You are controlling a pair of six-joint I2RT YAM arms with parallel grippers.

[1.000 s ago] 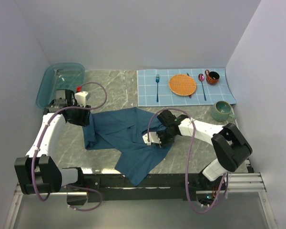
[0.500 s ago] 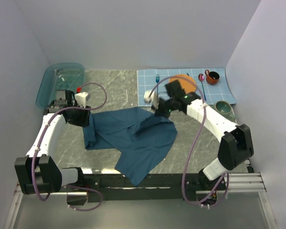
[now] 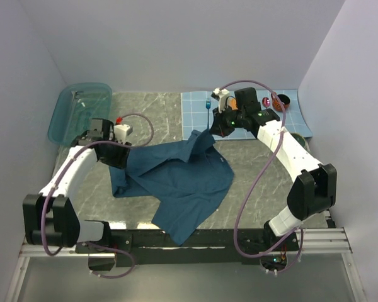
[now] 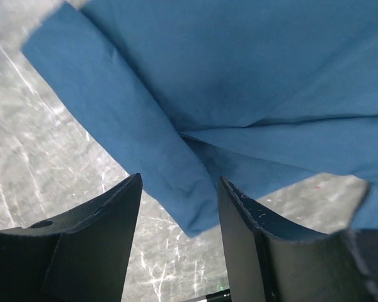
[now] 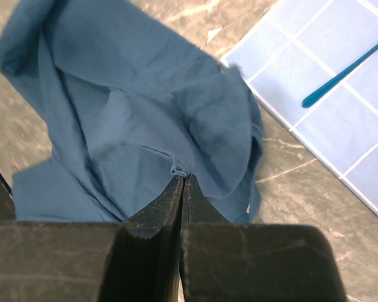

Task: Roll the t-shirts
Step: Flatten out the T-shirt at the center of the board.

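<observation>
Teal-blue cloth of the t-shirt (image 3: 176, 182) is lying crumpled on the grey marbled table (image 3: 157, 113), between the two arms. We are observing the right gripper (image 5: 183, 179) clenched on a fold at the shirt's far edge, holding it raised just beside the light blue gridded placemat (image 3: 195, 123). The left gripper (image 4: 178, 189) is hovering released over the shirt's left side, a folded strip of cloth showing between its parted jaws; we cannot tell whether they are touching it
</observation>
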